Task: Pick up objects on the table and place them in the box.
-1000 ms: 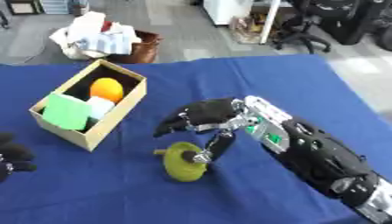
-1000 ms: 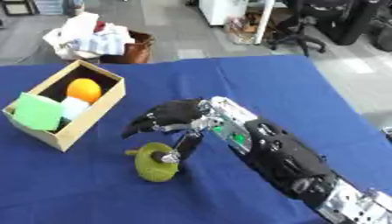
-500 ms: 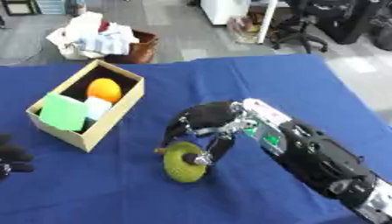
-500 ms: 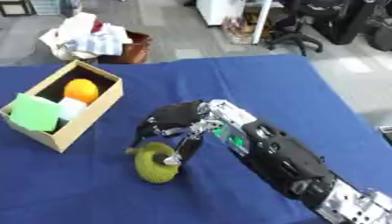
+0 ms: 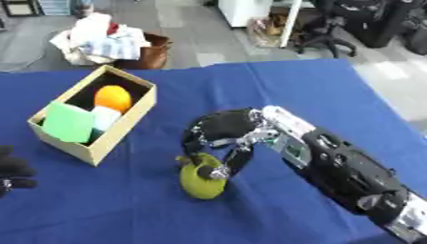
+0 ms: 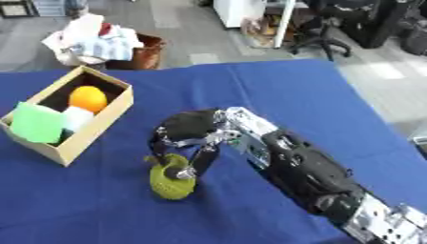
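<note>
A yellow-green pear-shaped fruit [image 5: 200, 183] lies on the blue table [image 5: 292, 86], a little in front of the middle. My right hand [image 5: 225, 128] comes in from the lower right and arches over it. Its fingers curl down onto the fruit's top left and its thumb presses the right side. The fruit rests on the cloth. To the left stands the open cardboard box [image 5: 127, 119], holding an orange ball [image 5: 113, 97], a green block [image 5: 68, 123] and a white piece [image 5: 106, 116]. My left hand [image 5: 13, 169] hovers at the lower left edge, fingers relaxed.
Beyond the table's far edge a brown basket with crumpled cloths [image 5: 113, 40] stands on the floor. Black office chairs [image 5: 350, 24] stand at the back right. The blue cloth stretches bare to the right of my arm.
My right hand has come down and its fingers have drawn in around the fruit's top. The fruit has barely shifted. The left hand has stayed put.
</note>
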Robot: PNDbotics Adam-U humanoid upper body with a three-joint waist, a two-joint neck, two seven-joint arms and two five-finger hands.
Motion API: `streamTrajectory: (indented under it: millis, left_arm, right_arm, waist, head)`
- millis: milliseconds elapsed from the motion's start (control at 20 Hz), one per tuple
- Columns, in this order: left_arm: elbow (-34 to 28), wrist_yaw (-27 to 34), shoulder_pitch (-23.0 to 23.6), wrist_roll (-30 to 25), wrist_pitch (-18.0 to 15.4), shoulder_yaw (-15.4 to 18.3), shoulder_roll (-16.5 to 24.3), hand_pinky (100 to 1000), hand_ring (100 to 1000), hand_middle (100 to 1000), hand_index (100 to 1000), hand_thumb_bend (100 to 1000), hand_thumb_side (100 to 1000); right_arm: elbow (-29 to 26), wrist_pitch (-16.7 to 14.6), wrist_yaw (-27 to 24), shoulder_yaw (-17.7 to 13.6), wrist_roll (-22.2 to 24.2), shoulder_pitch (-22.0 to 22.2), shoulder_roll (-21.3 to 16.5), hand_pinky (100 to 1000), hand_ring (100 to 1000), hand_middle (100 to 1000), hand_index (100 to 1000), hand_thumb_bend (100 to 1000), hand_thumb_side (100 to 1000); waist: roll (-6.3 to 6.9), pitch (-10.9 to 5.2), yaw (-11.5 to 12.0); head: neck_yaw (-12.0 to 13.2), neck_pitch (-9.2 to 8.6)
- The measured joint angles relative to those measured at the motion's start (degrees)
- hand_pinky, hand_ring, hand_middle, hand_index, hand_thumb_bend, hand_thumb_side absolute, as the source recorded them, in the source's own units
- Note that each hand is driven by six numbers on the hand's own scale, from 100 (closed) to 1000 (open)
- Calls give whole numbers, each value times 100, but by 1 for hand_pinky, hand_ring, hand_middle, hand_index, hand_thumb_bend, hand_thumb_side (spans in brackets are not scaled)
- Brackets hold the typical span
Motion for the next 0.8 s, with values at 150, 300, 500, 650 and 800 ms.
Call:
streamTrajectory:
  millis: [150, 300, 500, 650, 800]
  left_arm:
    - [0, 0, 1, 0, 0, 0, 0, 619, 648, 602, 806, 100, 854]
    - [0, 0, 2, 0, 0, 2, 0, 619, 648, 602, 806, 100, 854]
    - [0, 0, 3, 0, 0, 4, 0, 619, 649, 602, 806, 100, 854]
    - [0, 0, 4, 0, 0, 12, 0, 619, 649, 602, 806, 100, 854]
    - [0, 0, 7, 0, 0, 14, 0, 619, 649, 602, 806, 100, 854]
  right_arm:
    - [-96, -45, -191, -6, -45, -52, 0, 760, 736, 557, 354, 100, 212]
    - [-179, -69, -345, -42, -69, -102, 0, 759, 732, 552, 349, 100, 209]
    - [-263, -84, -522, -111, -84, -170, -1, 759, 731, 548, 346, 100, 208]
    - [-323, -98, -625, -155, -98, -249, -3, 760, 733, 548, 346, 100, 208]
    - [-366, -130, -683, -221, -130, -370, -7, 763, 738, 551, 347, 100, 207]
  waist:
    - [0, 0, -2]
    - [0, 0, -2]
    - [0, 0, -3]
    - [0, 0, -4]
    - [0, 0, -5]
  head:
    - [0, 0]
    - [1, 0]
    - [1, 0]
    - [1, 0]
    - [1, 0]
